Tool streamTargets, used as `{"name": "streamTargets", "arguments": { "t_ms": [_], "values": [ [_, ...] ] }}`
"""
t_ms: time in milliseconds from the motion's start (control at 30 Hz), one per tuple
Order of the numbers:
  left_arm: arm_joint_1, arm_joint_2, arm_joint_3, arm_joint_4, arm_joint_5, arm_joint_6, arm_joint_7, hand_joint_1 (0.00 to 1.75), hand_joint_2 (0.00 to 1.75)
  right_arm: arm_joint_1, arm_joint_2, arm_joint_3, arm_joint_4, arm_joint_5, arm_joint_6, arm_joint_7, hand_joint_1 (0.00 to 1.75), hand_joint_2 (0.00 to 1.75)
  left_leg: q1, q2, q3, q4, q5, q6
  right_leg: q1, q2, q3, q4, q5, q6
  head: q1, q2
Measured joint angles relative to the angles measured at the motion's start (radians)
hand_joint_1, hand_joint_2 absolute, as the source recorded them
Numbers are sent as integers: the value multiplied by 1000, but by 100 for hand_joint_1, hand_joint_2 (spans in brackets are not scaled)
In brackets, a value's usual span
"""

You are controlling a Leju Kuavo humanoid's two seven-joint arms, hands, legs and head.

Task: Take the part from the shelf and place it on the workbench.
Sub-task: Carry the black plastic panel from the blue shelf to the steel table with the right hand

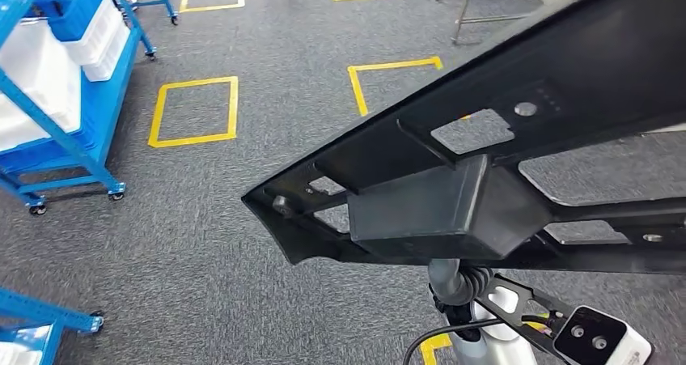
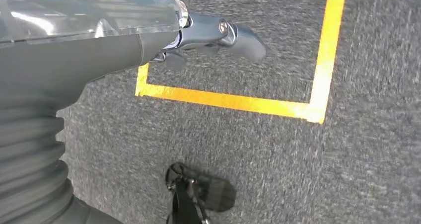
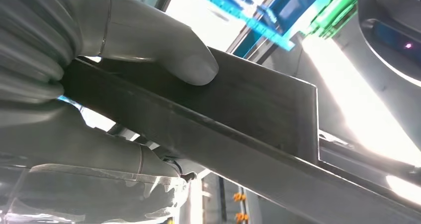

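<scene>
Carrying the part (image 1: 501, 179) level is what the step in hand appears to call for: it is held up off the floor in the right hand (image 3: 99, 85), well clear of the blue shelf (image 1: 65, 114) at the far left of the head view, and a metal table's legs are seen at the top right. The right hand is closed on the part, with the thick thumb (image 3: 164, 50) pressed flat on one face and the rest of the hand wrapped under the edge beneath it. That grasp should be kept firm and unchanged during the walk, since the part reaches far out past the hand and could probably swing or twist if the wrist were turned quickly. The long end should be watched against the shelf frame and any other stand that is passed.

The part is a long black frame of flat, matt bars with open cut-outs between them, a raised box-like block near its middle and a few small round holes. It tapers to a blunt tip pointing toward the shelf.

The left hand (image 2: 213, 35) hangs over the grey carpet (image 2: 298, 174) by a yellow floor marking (image 2: 223, 100); nothing is held in it, and its fingers are spread.
</scene>
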Motion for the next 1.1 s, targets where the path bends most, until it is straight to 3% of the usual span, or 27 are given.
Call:
{"name": "streamTargets", "arguments": {
  "t_ms": [33,67,100,133,200,267,333,400,467,500,533,567,600,667,733,767,833,867,933,967,1033,1067,1100],
  "values": [
    [1,-3,-2,0,-5,1,3,0,175,4,-4,0,0,0,-6,0,175,175,0,-4,-30,57,-16,-2,0,12,0,1,0,0,0,0],
    [2,-6,-4,0,-10,2,6,0,175,9,-9,-1,1,0,-10,0,175,175,1,-5,-44,80,-12,-3,0,25,1,2,0,0,0,0],
    [1,-9,-8,0,-15,3,8,0,175,15,-15,-2,0,-1,-14,0,175,175,3,-6,-39,60,13,-4,-1,37,2,3,-1,1,0,0],
    [-1,-13,-13,0,-18,5,9,0,175,20,-23,-4,0,-2,-17,0,175,175,6,-13,-14,0,54,-4,-2,49,4,6,-3,4,0,0],
    [-4,-18,-20,0,-22,4,9,0,175,26,-38,-5,-1,-3,-21,0,175,175,15,-55,46,-138,116,-5,-3,73,2,14,-7,13,0,0],
    [-7,-21,-24,1,-22,0,8,0,175,30,-54,-6,-4,-2,-30,0,175,175,17,-86,71,-198,128,1,-3,96,-9,20,-5,26,0,0],
    [-11,-23,-25,1,-21,-3,7,0,175,37,-71,-7,-7,2,-42,0,175,175,14,-71,71,-202,130,14,-5,114,-17,21,-2,39,0,0],
    [-17,-24,-27,1,-20,-5,7,0,175,44,-90,-7,-11,8,-52,0,175,175,14,-49,73,-209,135,32,-5,87,-32,52,-23,48,0,0],
    [-17,-25,-28,1,-20,-6,7,0,175,47,-103,-6,-15,12,-55,0,175,175,10,-25,72,-213,138,45,-3,30,-83,160,-83,53,0,0],
    [-16,-25,-29,1,-20,-6,7,0,175,49,-108,-6,-15,12,-55,0,175,175,6,-12,71,-213,137,49,-4,12,-117,232,-116,55,0,0],
    [-15,-24,-29,1,-20,-6,8,0,175,51,-112,-6,-15,12,-55,0,175,175,3,2,70,-213,137,50,-5,5,-146,292,-139,57,0,0],
    [-14,-24,-29,1,-20,-6,8,0,175,53,-116,-6,-15,12,-55,0,175,175,1,14,70,-213,136,51,-7,2,-160,323,-143,58,0,0],
    [-15,-24,-29,1,-20,-6,8,0,175,55,-119,-6,-15,12,-55,0,175,175,0,26,70,-213,136,51,-8,-1,-151,308,-127,57,0,0],
    [-18,-24,-30,1,-19,-6,8,0,175,57,-125,-6,-16,12,-55,0,175,175,-1,46,74,-213,133,48,-7,-25,-75,172,-62,52,0,0],
    [-20,-25,-30,1,-19,-6,8,0,175,56,-128,-5,-17,12,-55,0,175,175,-6,62,78,-211,129,40,2,-57,-8,46,-23,42,0,0],
    [-20,-25,-30,1,-19,-6,8,0,175,56,-129,-5,-17,12,-55,0,175,175,-7,69,79,-211,128,35,6,-64,3,22,-20,38,0,0],
    [-21,-25,-31,1,-19,-7,8,0,175,56,-131,-5,-19,12,-56,0,175,175,-8,85,82,-212,126,25,8,-46,0,16,-19,30,0,0],
    [-23,-25,-31,1,-19,-7,8,0,175,57,-133,-5,-21,12,-56,0,175,175,-7,82,83,-209,121,19,6,-37,2,11,-16,25,0,0],
    [-25,-26,-31,1,-20,-7,8,0,175,56,-134,-5,-23,12,-56,0,175,175,-4,45,63,-157,84,11,-1,-20,7,1,-9,13,0,0],
    [-24,-26,-31,1,-20,-7,8,0,175,56,-135,-6,-24,12,-56,0,175,175,-1,20,37,-99,51,9,-2,-12,8,-1,-7,10,0,0],
    [-20,-27,-31,1,-20,-7,8,0,175,57,-135,-6,-24,12,-56,0,175,175,0,-2,-28,39,-8,5,-2,9,7,0,-7,7,0,0],
    [-18,-27,-31,1,-20,-7,8,0,175,58,-136,-6,-24,13,-56,0,175,175,0,-5,-49,79,-15,4,-2,21,7,1,-7,8,0,0],
    [-17,-27,-31,1,-20,-7,9,0,175,58,-136,-5,-24,13,-56,0,175,175,1,-6,-52,79,-1,3,-2,33,8,2,-8,8,0,0]
  ]
}}
